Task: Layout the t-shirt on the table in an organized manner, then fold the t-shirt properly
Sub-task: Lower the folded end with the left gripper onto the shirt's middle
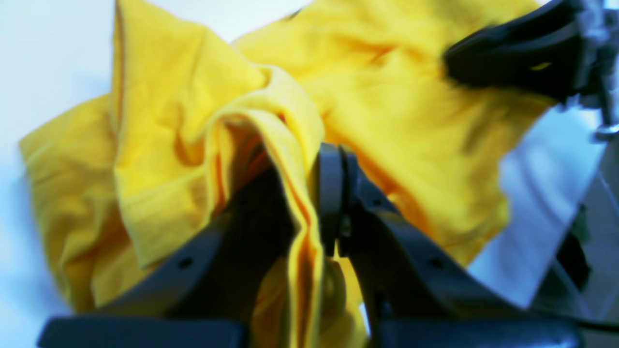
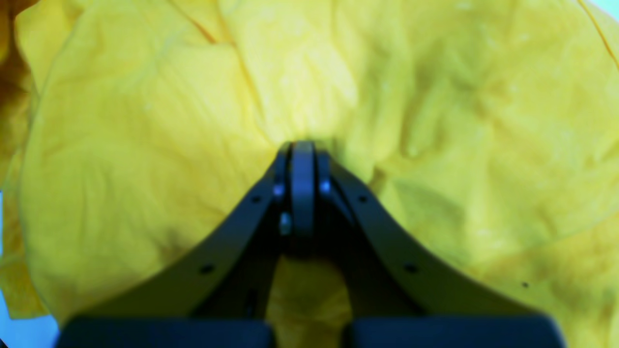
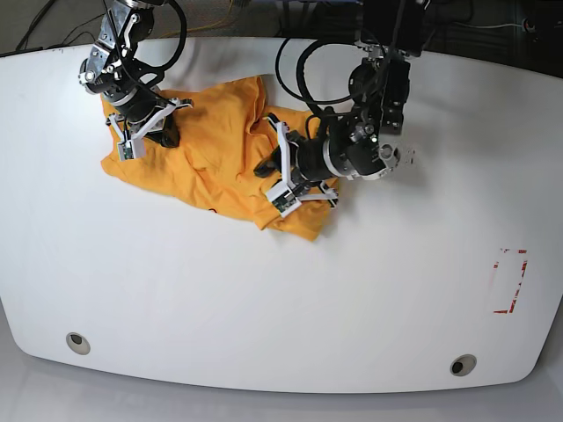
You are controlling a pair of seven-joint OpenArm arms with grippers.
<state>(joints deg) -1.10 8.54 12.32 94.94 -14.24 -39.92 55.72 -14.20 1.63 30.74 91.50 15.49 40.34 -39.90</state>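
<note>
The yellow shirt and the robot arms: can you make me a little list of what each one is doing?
t-shirt: crumpled in a heap, not laid flat
left gripper: shut, pinching a fold of the shirt
right gripper: shut, pressed into the shirt; a pinch cannot be seen
table: white, shirt near its far edge
red tape outline: far from the shirt, uncovered

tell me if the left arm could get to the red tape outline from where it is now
Probably not yet: the table between is bare, but the left gripper is shut on the t-shirt, so reaching the red tape outline would drag it.
</note>
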